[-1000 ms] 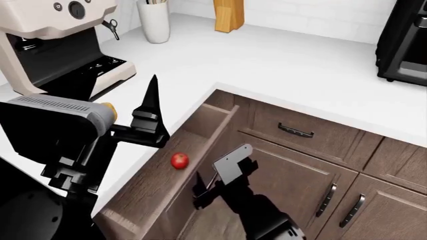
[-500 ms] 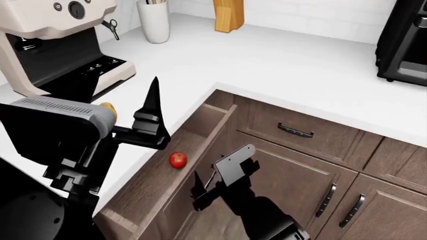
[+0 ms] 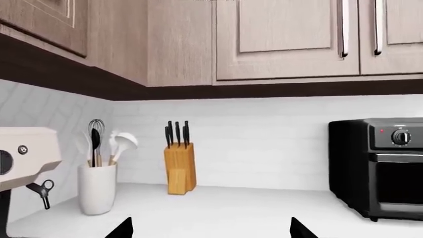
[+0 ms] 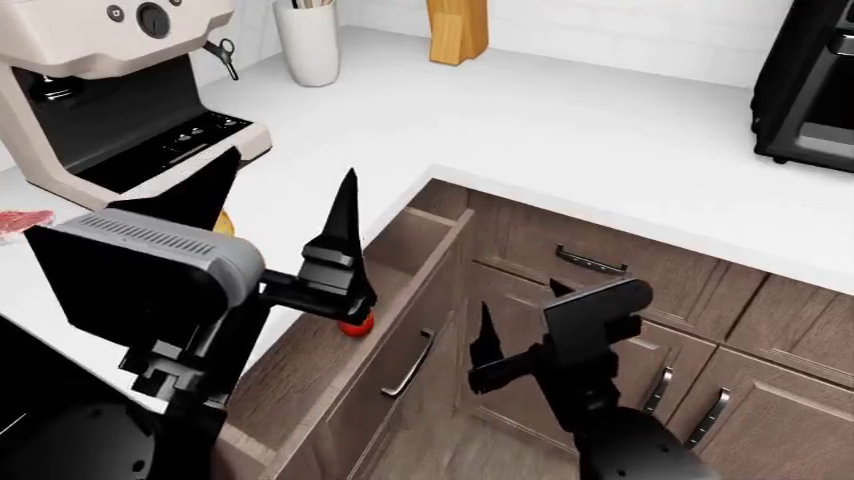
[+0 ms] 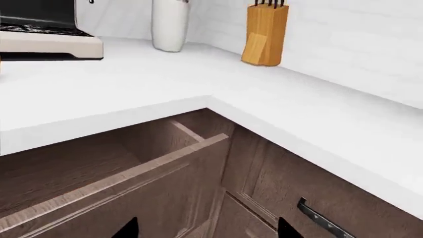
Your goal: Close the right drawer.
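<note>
the right drawer (image 4: 387, 330) stands partly open under the white counter (image 4: 561, 130), its front panel angled out beside the smaller drawer front (image 4: 594, 265). the right gripper (image 4: 514, 345) hangs just beside the front panel with its jaws spread wide and empty; a sideways push there could slip off the bar handle (image 4: 407, 363). the left gripper (image 4: 350, 250), also wide and empty, hovers over the drawer and could get caught when it closes. inside lies a small red thing (image 4: 355, 325), maybe a tomato.

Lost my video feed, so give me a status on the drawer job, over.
Left gripper and right gripper both open, holding nothing. Right drawer open, red ball inside. Right gripper clear of the handle.
</note>
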